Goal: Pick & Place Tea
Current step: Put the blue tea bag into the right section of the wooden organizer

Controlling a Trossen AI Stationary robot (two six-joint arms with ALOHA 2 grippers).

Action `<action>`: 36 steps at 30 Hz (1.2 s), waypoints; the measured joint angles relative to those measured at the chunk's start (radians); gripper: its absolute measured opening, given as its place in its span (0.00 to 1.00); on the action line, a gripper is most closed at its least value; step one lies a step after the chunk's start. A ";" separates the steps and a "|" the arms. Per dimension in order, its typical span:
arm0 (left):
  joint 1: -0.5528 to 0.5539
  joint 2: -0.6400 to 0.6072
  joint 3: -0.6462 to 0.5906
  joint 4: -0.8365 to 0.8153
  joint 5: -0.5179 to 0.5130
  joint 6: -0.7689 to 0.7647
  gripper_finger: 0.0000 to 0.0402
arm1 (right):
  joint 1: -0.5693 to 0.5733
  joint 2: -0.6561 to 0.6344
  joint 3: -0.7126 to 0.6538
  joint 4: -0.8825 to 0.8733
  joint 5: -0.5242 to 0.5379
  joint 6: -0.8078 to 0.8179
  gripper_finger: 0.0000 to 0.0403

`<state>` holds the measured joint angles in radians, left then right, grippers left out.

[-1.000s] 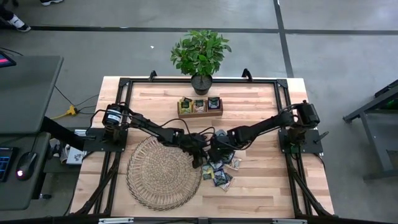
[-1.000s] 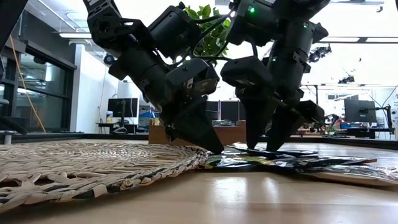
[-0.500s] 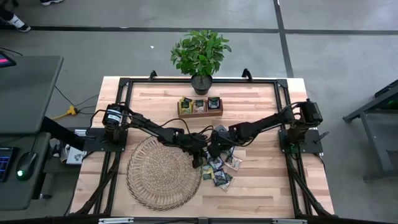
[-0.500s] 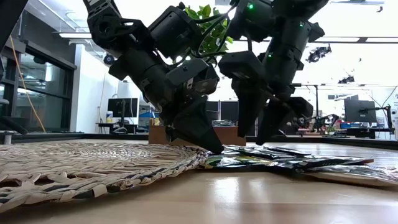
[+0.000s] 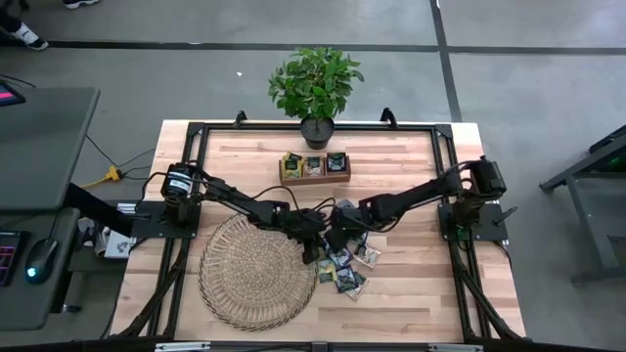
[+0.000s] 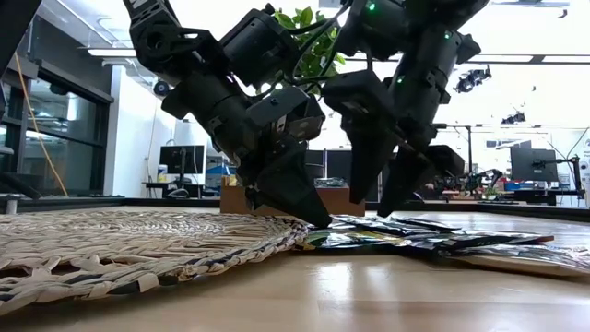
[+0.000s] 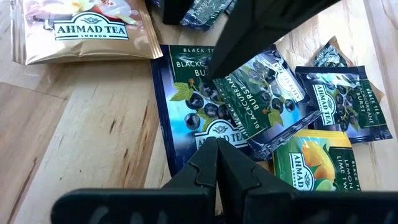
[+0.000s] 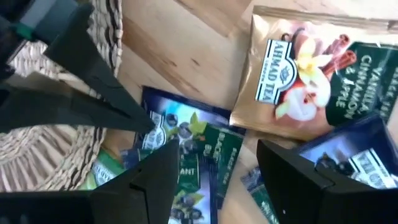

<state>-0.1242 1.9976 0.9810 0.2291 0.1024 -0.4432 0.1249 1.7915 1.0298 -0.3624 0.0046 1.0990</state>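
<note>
The tea is a pile of small flat sachets [image 5: 344,266] lying on the wood just right of the round wicker mat [image 5: 249,276]: navy blackcurrant ones [image 7: 199,118], a yellow-green lemon one [image 7: 311,163] and a pale gold one [image 8: 298,81]. My left gripper [image 7: 216,142] is shut, its tips down on the pile's edge beside the mat [image 6: 318,219]. My right gripper [image 8: 217,149] hangs open a little above the pile [image 6: 380,195], close to the left one, with nothing between its fingers. My left gripper presses its shut fingertips [image 7: 208,149] down on a navy blackcurrant sachet [image 7: 186,134], on the sachet's face. The fingers slant down from the table's left side. The sachet lies flat in the pile on the table, next to the mat's rim.
A small wooden tray [image 5: 315,168] holding sachets stands toward the far edge, with a potted plant [image 5: 315,83] behind it. A black frame [image 5: 196,132] runs round the tabletop. Bare wood lies near the front edge [image 5: 411,313].
My right gripper has risen a little off the tea pile, tipped, and shifted slightly toward my left gripper, staying open. The sachets lie as before.
</note>
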 joint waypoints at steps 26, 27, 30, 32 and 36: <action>0.000 0.000 0.000 0.001 0.011 0.001 0.00 | 0.017 0.067 0.003 0.088 -0.054 0.071 0.52; 0.000 0.000 0.000 0.001 0.011 0.001 0.00 | 0.017 0.068 0.003 0.093 -0.059 0.071 0.52; 0.000 0.000 0.000 0.002 0.010 0.001 0.00 | 0.020 0.069 0.002 0.108 -0.064 0.071 0.52; 0.000 0.000 0.000 0.005 0.010 0.001 0.00 | 0.020 0.070 0.002 0.118 -0.067 0.071 0.52; 0.000 0.001 0.000 0.005 0.011 0.000 0.00 | 0.021 0.071 0.001 0.132 -0.070 0.072 0.52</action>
<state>-0.1246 1.9982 0.9806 0.2340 0.1137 -0.4429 0.1459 1.8622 1.0309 -0.2303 -0.0652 1.1706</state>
